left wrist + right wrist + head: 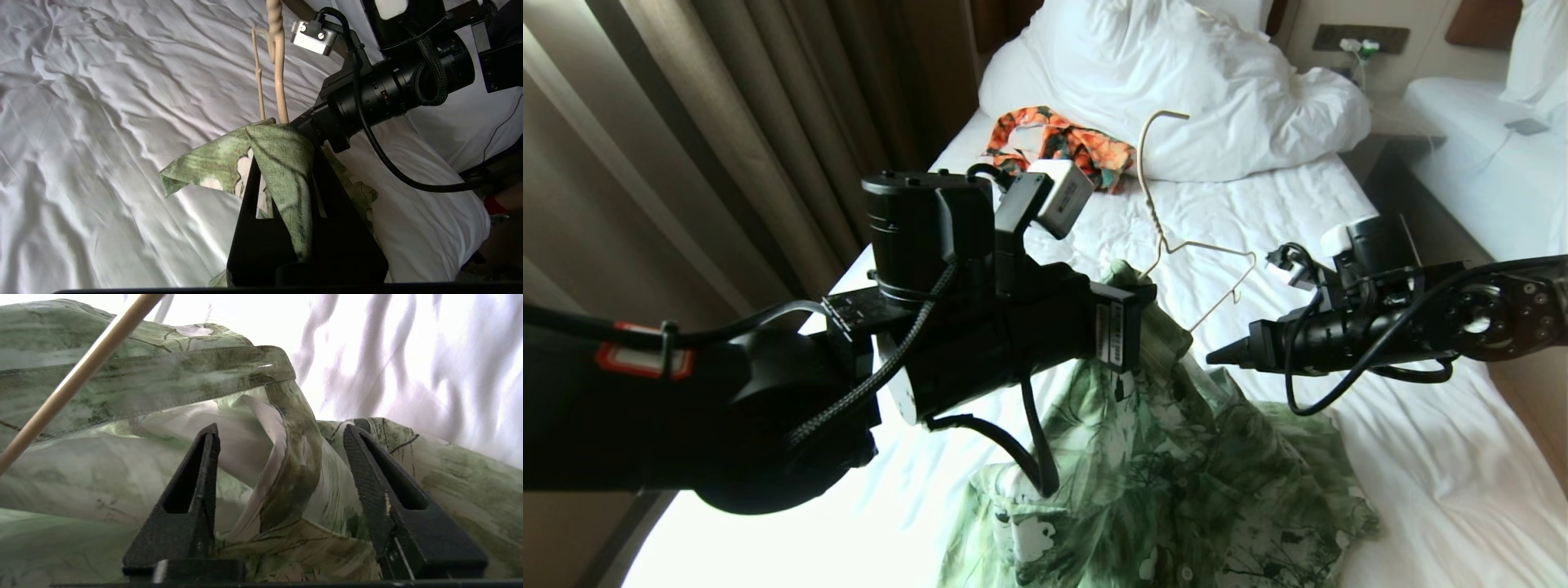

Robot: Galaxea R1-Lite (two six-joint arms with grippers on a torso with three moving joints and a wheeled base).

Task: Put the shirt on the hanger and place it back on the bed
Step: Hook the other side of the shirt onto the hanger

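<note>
Closed on a fold of the shirt [282, 163], my left gripper [286, 192] lifts it above the bed [1258, 220]. My right gripper [280, 435] is spread wide beside the cloth, gripping nothing. I see the hanger [1176, 237] rising from the shirt's raised part.

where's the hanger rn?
Head view, centre: the hanger stands nearly upright above the bed, hook towards the white duvet, its lower part inside the shirt that the left end effector pinches.

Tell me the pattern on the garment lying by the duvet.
Orange, black and teal print on the garment; the head view shows it best.
</note>
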